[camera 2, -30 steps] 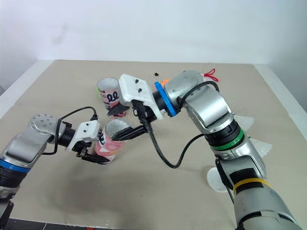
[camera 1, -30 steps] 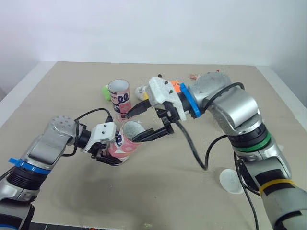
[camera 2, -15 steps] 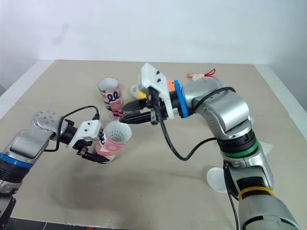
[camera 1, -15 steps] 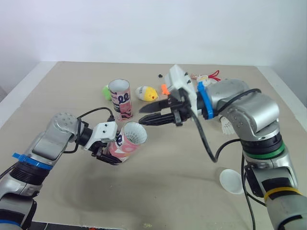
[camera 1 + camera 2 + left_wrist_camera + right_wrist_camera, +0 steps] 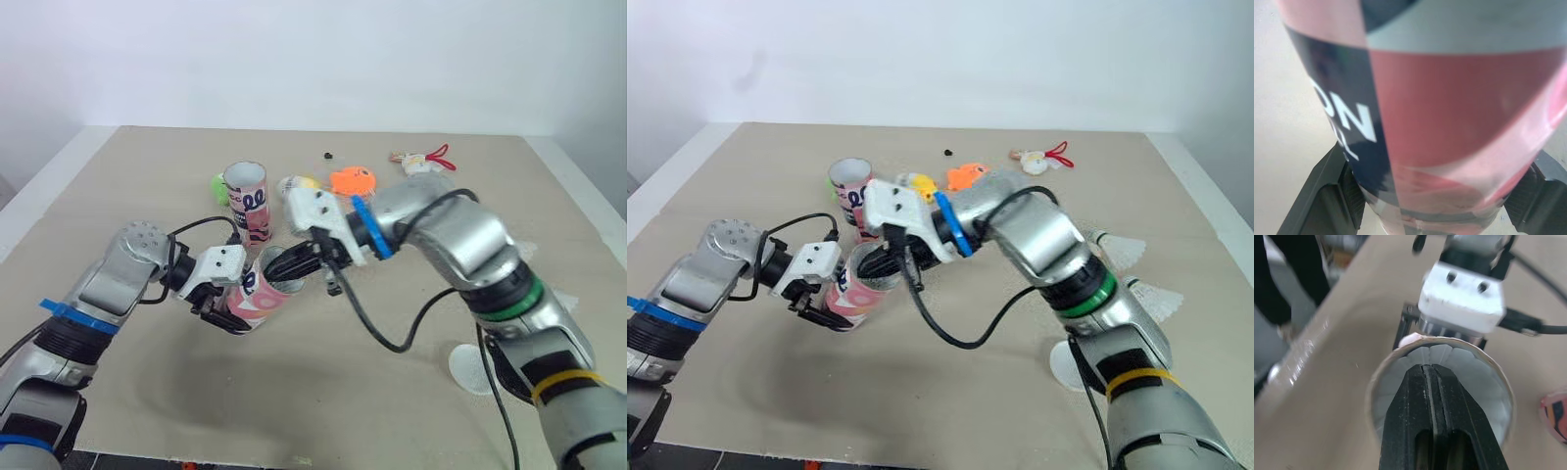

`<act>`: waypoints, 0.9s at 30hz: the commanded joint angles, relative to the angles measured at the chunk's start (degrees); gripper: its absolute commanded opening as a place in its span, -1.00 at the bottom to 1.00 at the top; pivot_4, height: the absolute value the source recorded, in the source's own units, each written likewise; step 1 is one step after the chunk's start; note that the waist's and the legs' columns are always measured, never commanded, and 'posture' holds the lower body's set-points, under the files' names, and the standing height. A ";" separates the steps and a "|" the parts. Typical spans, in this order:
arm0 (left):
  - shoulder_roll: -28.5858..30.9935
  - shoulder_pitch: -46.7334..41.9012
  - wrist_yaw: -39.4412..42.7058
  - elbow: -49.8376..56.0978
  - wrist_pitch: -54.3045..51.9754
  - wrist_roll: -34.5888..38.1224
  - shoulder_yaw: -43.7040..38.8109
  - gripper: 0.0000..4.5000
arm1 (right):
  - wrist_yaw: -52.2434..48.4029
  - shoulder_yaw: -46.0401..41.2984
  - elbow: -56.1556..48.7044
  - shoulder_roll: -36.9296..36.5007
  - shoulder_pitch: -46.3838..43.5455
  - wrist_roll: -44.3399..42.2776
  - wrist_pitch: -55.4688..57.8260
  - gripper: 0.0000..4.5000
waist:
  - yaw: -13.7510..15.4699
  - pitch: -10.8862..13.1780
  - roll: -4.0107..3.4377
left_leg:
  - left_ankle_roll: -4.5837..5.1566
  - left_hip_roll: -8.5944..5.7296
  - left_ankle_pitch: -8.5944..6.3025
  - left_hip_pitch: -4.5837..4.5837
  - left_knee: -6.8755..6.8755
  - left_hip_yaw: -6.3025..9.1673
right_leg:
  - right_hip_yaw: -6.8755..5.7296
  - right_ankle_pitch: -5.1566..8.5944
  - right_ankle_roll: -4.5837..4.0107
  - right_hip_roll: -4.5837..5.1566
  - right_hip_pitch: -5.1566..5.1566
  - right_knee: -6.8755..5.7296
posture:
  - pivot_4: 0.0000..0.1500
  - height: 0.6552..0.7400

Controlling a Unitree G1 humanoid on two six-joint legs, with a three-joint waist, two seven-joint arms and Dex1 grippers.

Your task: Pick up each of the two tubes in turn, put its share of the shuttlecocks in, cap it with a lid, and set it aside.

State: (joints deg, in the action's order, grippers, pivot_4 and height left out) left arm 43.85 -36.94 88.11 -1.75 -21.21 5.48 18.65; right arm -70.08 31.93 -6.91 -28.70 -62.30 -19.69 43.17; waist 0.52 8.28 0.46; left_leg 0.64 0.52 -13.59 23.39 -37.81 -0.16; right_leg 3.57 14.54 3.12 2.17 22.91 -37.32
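Right wrist view, right gripper (image 5: 1428, 369) fingers pressed together inside the tilted pink tube (image 5: 1440, 98), white shuttlecock (image 5: 1474, 369) feathers lining it, left gripper (image 5: 227, 305) pinching its base, second tube (image 5: 246, 199) upright just behind.

This looks like a robot test room: a beige table (image 5: 323, 392) against a plain white wall (image 5: 313, 59).
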 commanded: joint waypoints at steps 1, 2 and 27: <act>-1.86 0.11 -0.71 -0.58 0.11 -0.52 2.59 0.44 | -2.31 2.61 4.75 2.25 -3.81 4.31 -4.59 -0.96 | 0.03 0.00 0.00 | 0.00 -0.01 0.00 0.00 -0.03 0.01 | -0.03 0.01 0.01 0.01 0.06 0.00 | 1.00 1.00; -1.96 0.15 -0.78 -0.53 0.07 -0.56 2.60 0.44 | -3.06 3.79 6.76 3.35 -4.88 5.62 -6.05 -0.96 | 0.03 0.00 0.00 | 0.00 -0.01 0.00 0.01 -0.04 0.01 | -0.04 0.01 0.01 0.02 0.07 0.01 | 1.00 1.00; -3.41 3.49 -4.02 1.48 -1.45 0.69 -0.06 0.44 | -13.43 -9.55 9.68 -0.33 -5.28 2.77 -4.95 -0.96 | 0.07 0.02 -0.03 | -0.08 -0.14 0.04 0.00 -0.13 0.28 | -0.21 0.03 0.01 0.18 -0.15 -0.09 | 1.00 1.00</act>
State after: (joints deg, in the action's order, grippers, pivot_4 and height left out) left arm 42.77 -34.57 86.19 -0.40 -23.35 5.84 16.27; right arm -83.50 25.88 6.15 -28.36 -67.59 -14.39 36.29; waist 0.59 8.30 0.43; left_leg 0.57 0.38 -13.54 23.40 -37.94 0.13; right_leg 3.36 14.57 3.13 2.35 22.65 -37.42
